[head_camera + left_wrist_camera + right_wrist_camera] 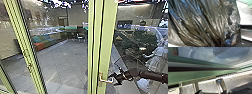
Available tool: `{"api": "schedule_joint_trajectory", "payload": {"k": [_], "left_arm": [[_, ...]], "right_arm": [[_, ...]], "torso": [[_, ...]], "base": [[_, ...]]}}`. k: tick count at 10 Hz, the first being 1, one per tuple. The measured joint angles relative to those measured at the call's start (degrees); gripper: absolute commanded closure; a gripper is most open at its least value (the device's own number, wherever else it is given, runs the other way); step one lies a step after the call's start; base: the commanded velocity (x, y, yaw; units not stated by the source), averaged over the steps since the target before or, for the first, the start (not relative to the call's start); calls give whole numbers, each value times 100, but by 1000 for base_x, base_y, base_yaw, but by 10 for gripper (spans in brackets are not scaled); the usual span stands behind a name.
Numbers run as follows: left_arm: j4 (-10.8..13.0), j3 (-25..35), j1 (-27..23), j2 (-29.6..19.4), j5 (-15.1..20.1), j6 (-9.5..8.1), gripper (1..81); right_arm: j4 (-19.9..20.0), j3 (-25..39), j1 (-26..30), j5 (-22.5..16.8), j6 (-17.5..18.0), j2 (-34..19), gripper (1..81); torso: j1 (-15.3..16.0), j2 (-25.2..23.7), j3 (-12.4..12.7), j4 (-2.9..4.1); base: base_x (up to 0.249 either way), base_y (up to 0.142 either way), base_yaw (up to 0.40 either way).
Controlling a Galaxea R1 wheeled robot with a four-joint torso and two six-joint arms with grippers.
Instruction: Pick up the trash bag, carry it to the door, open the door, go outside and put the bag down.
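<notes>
The black right gripper (117,78) sits towards five o'clock in the head view, the pale-green-framed glass door's (108,37) metal lever handle (106,80) just beside it at nine o'clock. The left wrist view shows the shiny black plastic trash bag (205,23) close by the left gripper. I cannot tell either gripper's opening or hold.

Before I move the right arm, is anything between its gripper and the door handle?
Nothing visible stands between them. In the head view the right gripper is right at the free end of the door handle, which sits on the green upright. I can't tell whether they touch.
</notes>
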Motion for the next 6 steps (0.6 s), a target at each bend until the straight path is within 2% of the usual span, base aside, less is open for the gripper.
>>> {"api": "schedule_joint_trajectory", "payload": {"k": [3,6], "left_arm": [[0,-9,0,30,-5,0,811],[0,-11,0,28,-2,0,811]], "right_arm": [[-2,-518,-118,-317,269,308,10],[0,-929,-343,-455,429,516,10]], "torso": [[2,2,0,0],[2,5,0,0]], "base": [[0,0,0],[0,0,0]]}}
